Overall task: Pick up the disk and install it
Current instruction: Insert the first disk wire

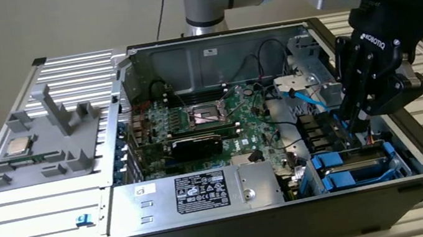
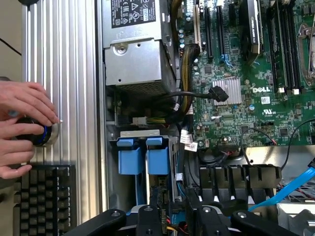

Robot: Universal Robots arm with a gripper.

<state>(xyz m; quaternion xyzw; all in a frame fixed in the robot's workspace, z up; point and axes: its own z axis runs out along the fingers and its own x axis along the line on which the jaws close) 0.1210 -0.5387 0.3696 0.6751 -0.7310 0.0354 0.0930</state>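
Note:
My black gripper (image 1: 359,124) hangs inside the open computer case, at the exterior view's right, over the drive bay (image 1: 357,167) with its blue carriers. In the wrist view the gripper (image 2: 174,216) has its fingers (image 2: 147,216) partly closed around a narrow thing seen end-on. It has a dark board edge with blue plastic beside it, and I take it for the disk (image 2: 158,209). Most of the disk is hidden by the fingers and the bay walls. Just ahead of it two blue carrier handles (image 2: 145,157) stand in the same bay.
A silver power supply box (image 1: 197,193) lies beside the bay, with the green motherboard (image 1: 211,118) behind it. A blue cable (image 1: 309,97) runs close to the gripper. A grey fixture (image 1: 47,143) with a small chip (image 1: 17,146) sits outside the case. A person's hands (image 2: 24,128) rest on a knob near a keyboard (image 2: 44,196).

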